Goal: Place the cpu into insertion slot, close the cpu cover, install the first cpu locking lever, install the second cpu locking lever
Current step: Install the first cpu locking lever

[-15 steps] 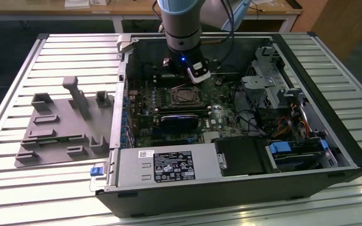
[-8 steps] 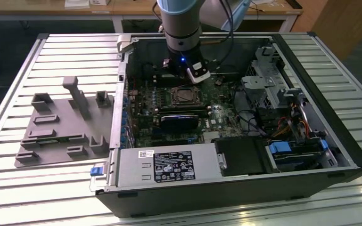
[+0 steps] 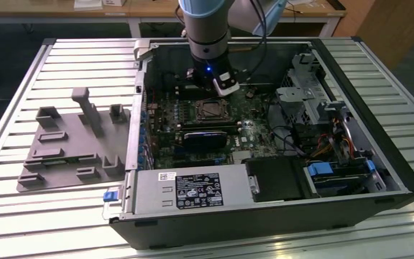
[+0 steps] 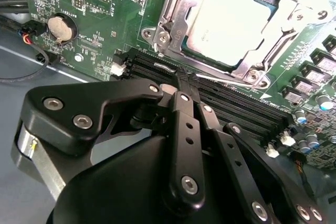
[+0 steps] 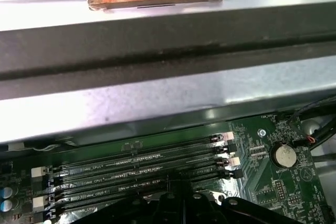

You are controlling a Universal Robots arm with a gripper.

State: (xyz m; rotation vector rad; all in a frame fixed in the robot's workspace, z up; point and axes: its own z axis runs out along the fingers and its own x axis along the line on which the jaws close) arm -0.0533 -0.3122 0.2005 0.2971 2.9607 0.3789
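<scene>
- Seating looks finished: the cpu [image 4: 231, 19] lies flat in the insertion slot [image 3: 198, 110], near the middle of the motherboard [image 4: 105, 3]. The board sits inside the computer case [image 3: 264, 216], which stands on the worktop [image 3: 49, 226].
- The cpu cover [image 4: 181, 30] is down, its frame lying around the chip's silvery top.
- The gripper [image 4: 182, 81] hangs low over the memory slots [image 5: 136, 169], just beside a corner of the socket. Its fingers [image 4: 184, 103] are together, with nothing visibly between them.
- A thin locking lever [image 4: 231, 85] runs along the cover's edge near the fingertips. Whether it is hooked cannot be told.
- Judged from this, a lever is the step in hand. Doing it well calls for pressing on the lever's rod alone, down and then sideways under its hook. The tips should keep off the cover, the chip and the memory slots.
</scene>
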